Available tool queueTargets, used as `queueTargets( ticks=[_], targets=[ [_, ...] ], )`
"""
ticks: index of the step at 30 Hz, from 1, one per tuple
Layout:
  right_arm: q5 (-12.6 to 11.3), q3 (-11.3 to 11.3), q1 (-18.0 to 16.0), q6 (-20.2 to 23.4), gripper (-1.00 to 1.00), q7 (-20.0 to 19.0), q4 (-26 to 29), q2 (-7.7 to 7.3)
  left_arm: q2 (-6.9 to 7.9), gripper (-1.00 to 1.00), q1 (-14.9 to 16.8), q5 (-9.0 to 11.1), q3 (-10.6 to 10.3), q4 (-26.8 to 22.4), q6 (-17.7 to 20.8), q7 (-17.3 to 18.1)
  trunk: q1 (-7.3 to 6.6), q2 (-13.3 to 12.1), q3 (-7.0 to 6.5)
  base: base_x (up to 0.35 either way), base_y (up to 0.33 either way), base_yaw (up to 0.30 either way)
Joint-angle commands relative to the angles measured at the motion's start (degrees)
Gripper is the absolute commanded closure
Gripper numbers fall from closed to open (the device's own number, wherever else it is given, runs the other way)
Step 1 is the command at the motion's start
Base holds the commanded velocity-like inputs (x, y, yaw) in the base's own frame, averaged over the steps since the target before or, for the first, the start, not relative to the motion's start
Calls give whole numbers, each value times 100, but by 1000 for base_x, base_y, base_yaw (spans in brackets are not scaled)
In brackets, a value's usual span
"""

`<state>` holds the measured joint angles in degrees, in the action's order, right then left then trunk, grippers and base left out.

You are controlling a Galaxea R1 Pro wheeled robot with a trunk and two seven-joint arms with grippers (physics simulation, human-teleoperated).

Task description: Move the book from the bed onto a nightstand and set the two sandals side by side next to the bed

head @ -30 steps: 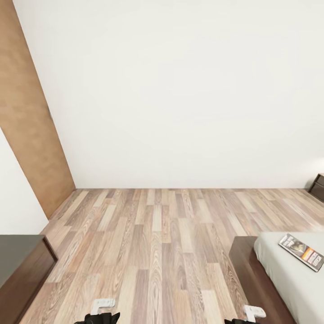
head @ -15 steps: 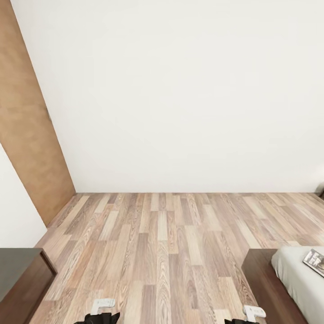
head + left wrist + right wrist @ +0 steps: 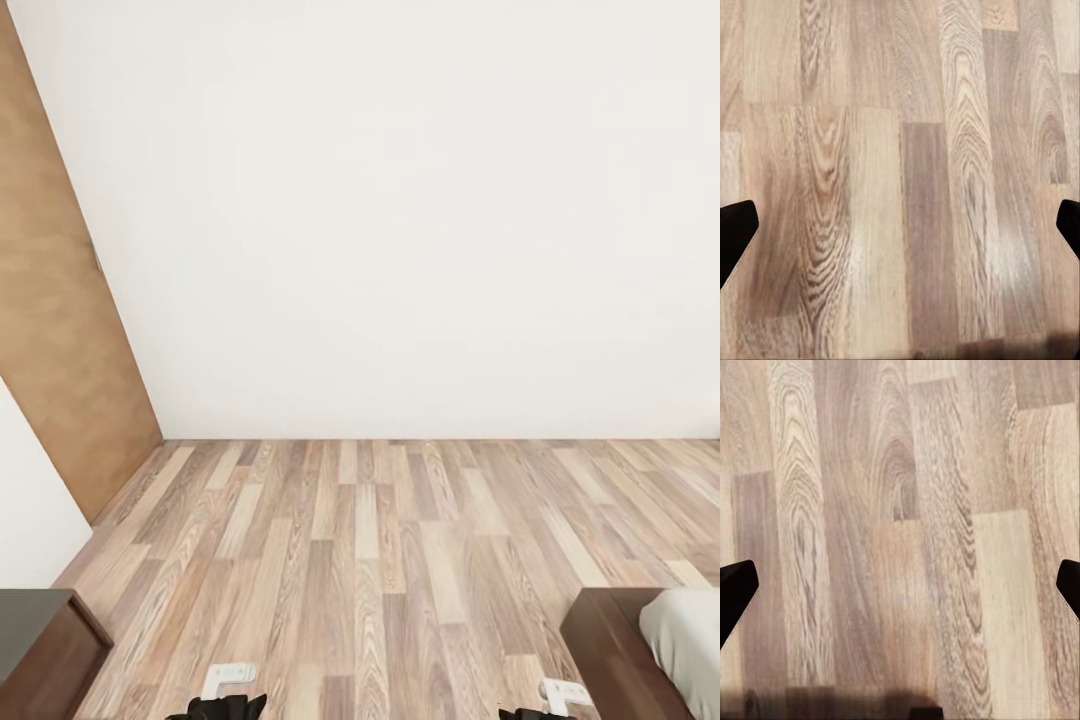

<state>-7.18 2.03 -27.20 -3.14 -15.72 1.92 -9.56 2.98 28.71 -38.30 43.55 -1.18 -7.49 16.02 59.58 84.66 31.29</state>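
Plain white wall point(image 3: 400, 220) across most of the head view, meeting the light wood-plank floor point(image 3: 380, 560) along a straight line. Brown wooden door point(image 3: 60, 370) slanting down the left side, reaching the floor at the wall's left corner. Large low bed with a dark brown wood frame point(image 3: 615, 650) and plain light grey mattress point(image 3: 690, 640), cut off at the lower right corner of the head view, resting on the planks to the right of open floor. Dark brown wooden cabinet point(image 3: 45, 650) with a greyish top, cut off at the lower left corner, across the floor from the bed; whether nightstand or dresser, cannot tell. No book or sandals seen on the visible corner of mattress or on the planks beside the bed.

Left gripper point(image 3: 900, 232) seen along its fingers in the left wrist view: black fingertips point(image 3: 735, 232) at the two side edges, spread wide, nothing but floor planks between them. Right gripper point(image 3: 900, 592) likewise in the right wrist view: black fingertips point(image 3: 735, 589) far apart, holding nothing, wood grain beneath. Bed frame near the right arm's white bracket point(image 3: 563, 693) at the bottom edge of the head view, apart from it; left arm's white bracket point(image 3: 228, 678) well away from the bed, nearer the cabinet.
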Motion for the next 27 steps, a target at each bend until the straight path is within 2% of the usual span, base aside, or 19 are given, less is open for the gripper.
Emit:
queueTargets(
  ticks=[1,27],
  targets=[
    [-48,17,-4,-11,-100,-30,-8,1,1,-100,3,-55,48,1,-16,16,3,3,6,332,1,0],
    [-47,17,-4,-11,-100,-18,-11,6,1,-100,3,-55,48,2,-16,17,3,3,6,332,0,0]
  ],
)
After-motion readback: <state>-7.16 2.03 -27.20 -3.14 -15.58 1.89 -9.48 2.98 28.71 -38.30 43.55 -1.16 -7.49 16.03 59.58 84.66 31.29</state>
